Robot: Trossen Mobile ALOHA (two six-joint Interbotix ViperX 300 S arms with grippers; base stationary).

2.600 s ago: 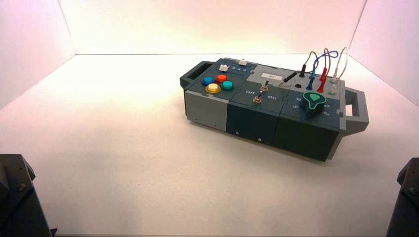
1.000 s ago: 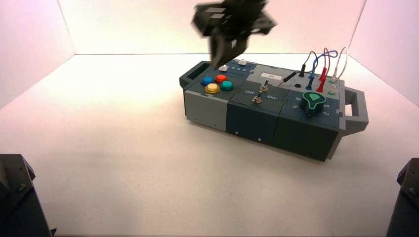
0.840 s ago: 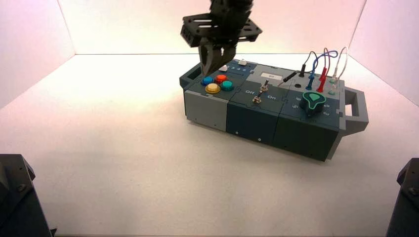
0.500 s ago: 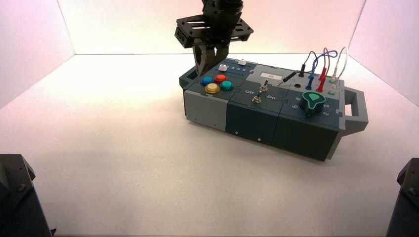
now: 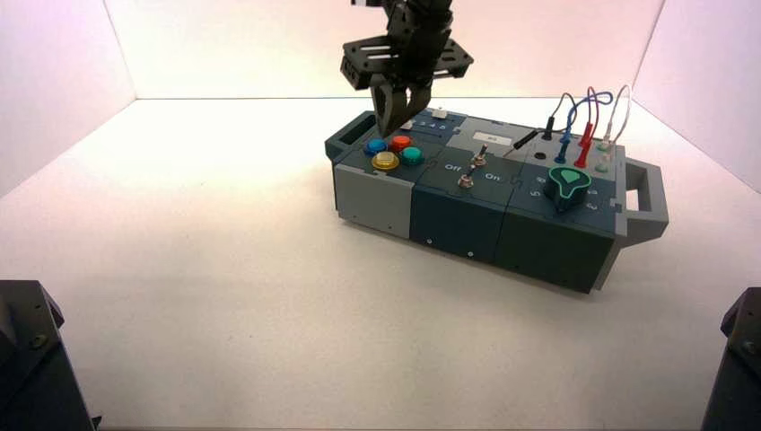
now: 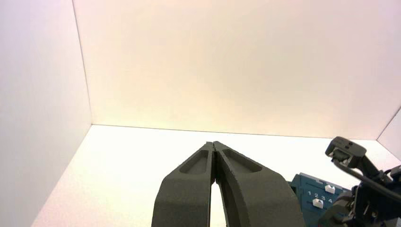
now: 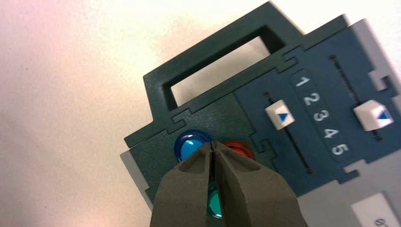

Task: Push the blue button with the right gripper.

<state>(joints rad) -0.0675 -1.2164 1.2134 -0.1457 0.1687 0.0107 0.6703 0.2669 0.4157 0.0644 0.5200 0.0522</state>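
The blue button (image 5: 375, 145) (image 7: 190, 144) sits at the left end of the box (image 5: 467, 224), next to the red button (image 5: 400, 142) (image 7: 240, 148). My right gripper (image 5: 391, 127) (image 7: 213, 143) hangs point down over the button cluster with its fingers shut. In the right wrist view the tip lies at the blue button's edge, between blue and red. I cannot tell whether it touches. Its fingers partly hide the teal-green button (image 7: 215, 204). My left gripper (image 6: 213, 143) is shut and empty, held away from the box.
A yellow button (image 5: 386, 161) and the teal-green button (image 5: 412, 155) sit in front of the blue and red ones. Two white sliders (image 7: 280, 116) flank the figures 1 to 5. Toggle switches (image 5: 473, 169), a green knob (image 5: 570, 186), plugged wires (image 5: 583, 121) and an end handle (image 7: 215, 71) are also there.
The right gripper came in from above and dropped over the button cluster. In the last half second its tip shifted slightly right, from over the blue button toward the red one.
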